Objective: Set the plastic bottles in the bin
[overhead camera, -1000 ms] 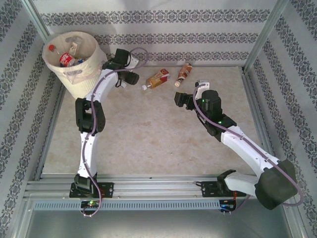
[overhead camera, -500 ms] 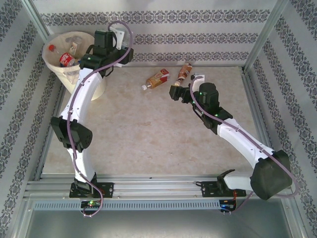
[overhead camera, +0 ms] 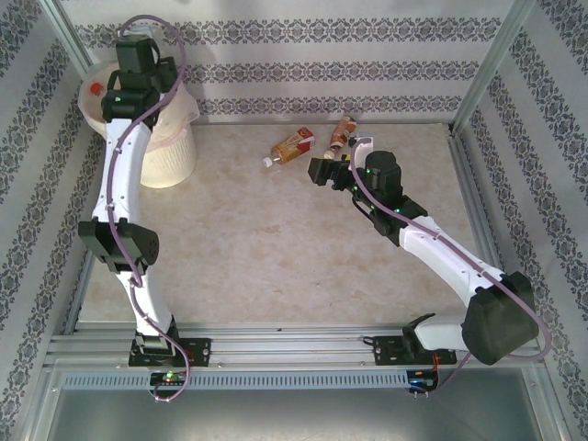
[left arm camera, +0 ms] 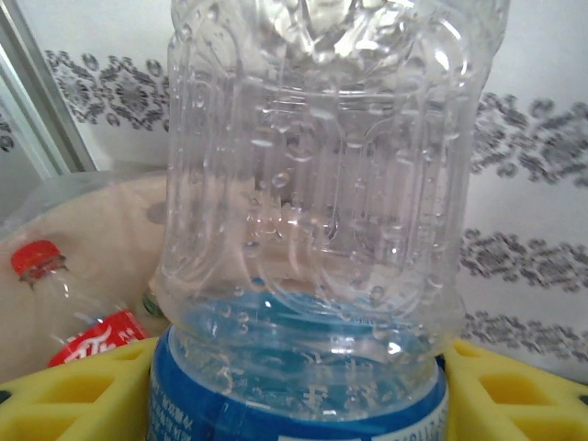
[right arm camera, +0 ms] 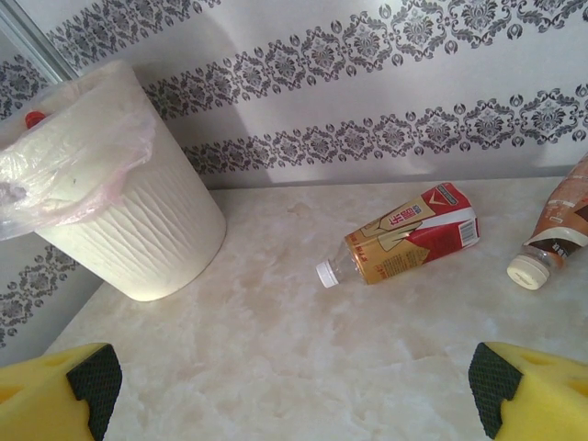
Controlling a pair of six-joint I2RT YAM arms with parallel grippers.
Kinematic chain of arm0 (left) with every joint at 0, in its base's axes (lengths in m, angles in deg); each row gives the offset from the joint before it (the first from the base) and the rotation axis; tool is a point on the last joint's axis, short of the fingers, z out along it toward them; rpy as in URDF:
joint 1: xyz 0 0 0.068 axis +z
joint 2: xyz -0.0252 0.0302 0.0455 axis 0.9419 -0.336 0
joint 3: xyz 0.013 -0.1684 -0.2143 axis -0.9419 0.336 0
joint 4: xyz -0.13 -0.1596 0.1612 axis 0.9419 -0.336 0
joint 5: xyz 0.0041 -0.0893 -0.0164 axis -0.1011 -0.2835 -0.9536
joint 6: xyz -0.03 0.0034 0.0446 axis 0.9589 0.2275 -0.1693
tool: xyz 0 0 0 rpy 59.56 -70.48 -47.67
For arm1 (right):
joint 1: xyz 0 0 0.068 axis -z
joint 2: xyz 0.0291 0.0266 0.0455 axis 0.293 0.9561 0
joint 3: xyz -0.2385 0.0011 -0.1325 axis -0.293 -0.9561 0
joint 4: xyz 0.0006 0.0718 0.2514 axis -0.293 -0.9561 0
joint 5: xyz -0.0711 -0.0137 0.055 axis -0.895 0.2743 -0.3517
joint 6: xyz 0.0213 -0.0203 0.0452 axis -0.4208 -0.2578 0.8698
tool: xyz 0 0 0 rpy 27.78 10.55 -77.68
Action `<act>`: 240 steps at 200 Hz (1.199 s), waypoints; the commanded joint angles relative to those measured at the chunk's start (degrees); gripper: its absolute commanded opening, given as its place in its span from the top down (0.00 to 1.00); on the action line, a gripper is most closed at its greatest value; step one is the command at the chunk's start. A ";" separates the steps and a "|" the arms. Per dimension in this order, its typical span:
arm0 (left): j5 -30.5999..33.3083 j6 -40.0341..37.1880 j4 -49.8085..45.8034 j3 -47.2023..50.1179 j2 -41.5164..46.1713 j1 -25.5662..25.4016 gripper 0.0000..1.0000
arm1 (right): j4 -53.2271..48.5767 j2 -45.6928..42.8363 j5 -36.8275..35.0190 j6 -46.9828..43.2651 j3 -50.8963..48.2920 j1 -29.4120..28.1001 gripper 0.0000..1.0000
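My left gripper (left arm camera: 299, 390) is shut on a clear plastic bottle with a blue label (left arm camera: 312, 230), gripped between its yellow fingers (left arm camera: 528, 386). In the top view the left wrist (overhead camera: 138, 64) hangs over the cream bin (overhead camera: 165, 152) at the far left corner. Inside the bin lies a red-capped, red-labelled bottle (left arm camera: 64, 303). Two bottles lie on the table near the back wall: one with a red and gold label (right arm camera: 409, 241) (overhead camera: 294, 145) and a brown one (right arm camera: 551, 234) (overhead camera: 343, 133). My right gripper (right arm camera: 294, 395) (overhead camera: 322, 172) is open, a little short of them.
The bin (right arm camera: 129, 216) has a thin plastic liner (right arm camera: 73, 165) bulging over its rim. Patterned walls and metal frame posts (overhead camera: 487, 73) close in the table on three sides. Bare marble tabletop (overhead camera: 266, 248) stretches between the arms.
The left arm has swung left and up with the blue-labelled bottle, from beside the bin to above its opening. The right gripper has edged closer to the two lying bottles.
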 commanded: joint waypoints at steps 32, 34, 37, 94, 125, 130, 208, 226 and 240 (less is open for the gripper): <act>-1.37 -0.43 -1.62 -11.24 -9.91 4.21 0.39 | 0.47 -1.53 -1.41 1.25 0.12 -0.53 0.02; -1.61 -0.15 -1.78 -11.58 -10.21 4.35 0.38 | 0.40 -1.58 -1.55 1.16 0.00 -0.54 0.02; -1.96 0.27 -1.99 -12.00 -10.71 4.56 0.37 | 0.32 -1.66 -1.67 1.15 -0.08 -0.52 0.02; -11.91 5.16 -9.12 -20.07 -15.59 5.10 0.00 | -1.26 -2.27 -3.03 1.46 0.00 -0.41 0.02; -18.81 8.54 -7.07 -15.94 -10.30 5.10 0.00 | -1.56 -1.21 -3.71 1.31 0.66 -0.24 0.02; -19.95 9.03 -6.87 -15.24 -9.54 5.10 0.00 | -1.52 -0.84 -3.71 1.41 0.79 -0.19 0.02; -38.89 19.26 3.36 3.24 0.90 2.32 0.00 | -3.51 11.35 -4.85 6.40 9.05 3.58 0.02; -38.80 20.00 8.39 11.56 5.29 -0.19 0.00 | -4.02 15.98 -2.33 8.50 12.51 5.50 0.02; -37.13 20.53 12.23 18.24 8.27 -2.39 0.00 | -4.78 20.26 0.46 9.14 16.07 6.66 0.02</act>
